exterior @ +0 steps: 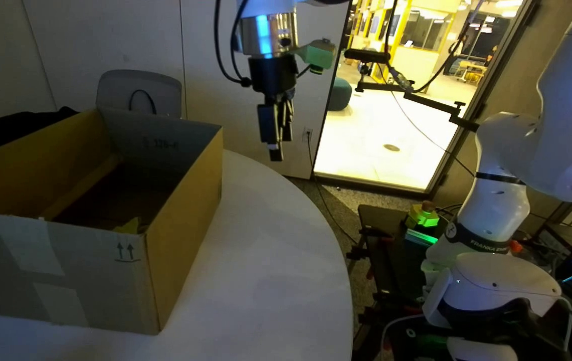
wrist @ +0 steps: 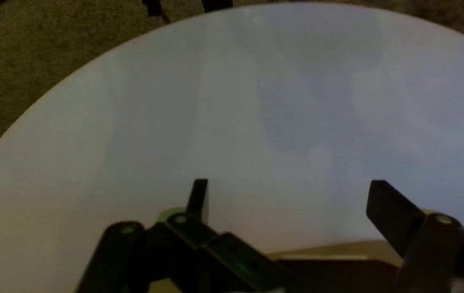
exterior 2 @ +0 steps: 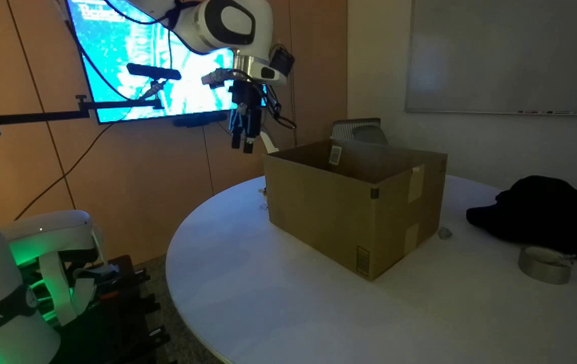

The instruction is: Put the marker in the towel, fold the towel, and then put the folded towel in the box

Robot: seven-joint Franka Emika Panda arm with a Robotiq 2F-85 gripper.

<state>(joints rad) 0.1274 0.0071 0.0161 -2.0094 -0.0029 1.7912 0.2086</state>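
The brown cardboard box [exterior: 185,235] stands on the table with its top open, and it also shows in an exterior view [exterior 2: 318,212]. A small piece of the yellow-green towel [exterior: 129,226] shows inside the box at the near corner; the rest of it is hidden by the wall. The marker is out of view or hidden. My gripper [exterior: 276,148] hangs in the air, higher than the table and beside the box; it also shows in an exterior view [exterior 2: 242,145]. In the wrist view my gripper [wrist: 288,195] has its fingers wide apart with nothing between them.
The round white table [exterior: 265,281] has its curved edge near the robot base. A black cloth-like thing [exterior 2: 546,217] and a tape roll [exterior 2: 545,265] lie on the table beyond the box. A camera arm [exterior 2: 65,115] sticks out near the robot. A chair [exterior: 140,93] stands behind the box.
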